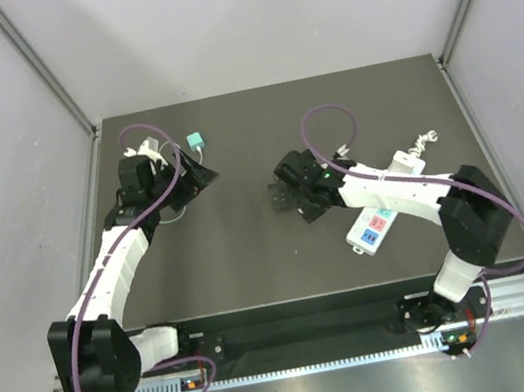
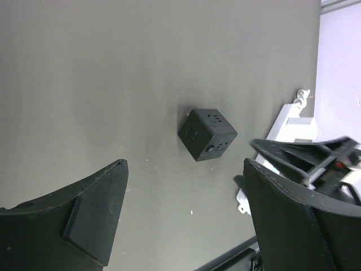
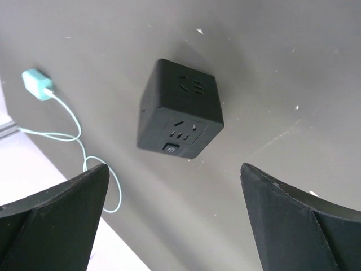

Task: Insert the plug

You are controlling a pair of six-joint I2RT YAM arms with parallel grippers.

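Note:
A black cube socket [image 1: 275,197] sits on the dark table near the middle. It also shows in the left wrist view [image 2: 207,134] and the right wrist view [image 3: 180,116], its outlet face and button turned toward the right camera. A teal plug [image 1: 196,142] with a thin teal cable lies at the back left, and it shows in the right wrist view [image 3: 36,84] too. My left gripper [image 1: 199,174] is open and empty just in front of the plug, pointing toward the cube [image 2: 185,169]. My right gripper [image 1: 294,190] is open and empty, just short of the cube [image 3: 174,169].
A white power strip [image 1: 372,227] with red and blue sockets lies under the right forearm. Its far end with a coiled cord [image 1: 410,159] lies behind the forearm. Grey walls enclose the table on three sides. The right gripper [image 2: 316,158] shows in the left wrist view.

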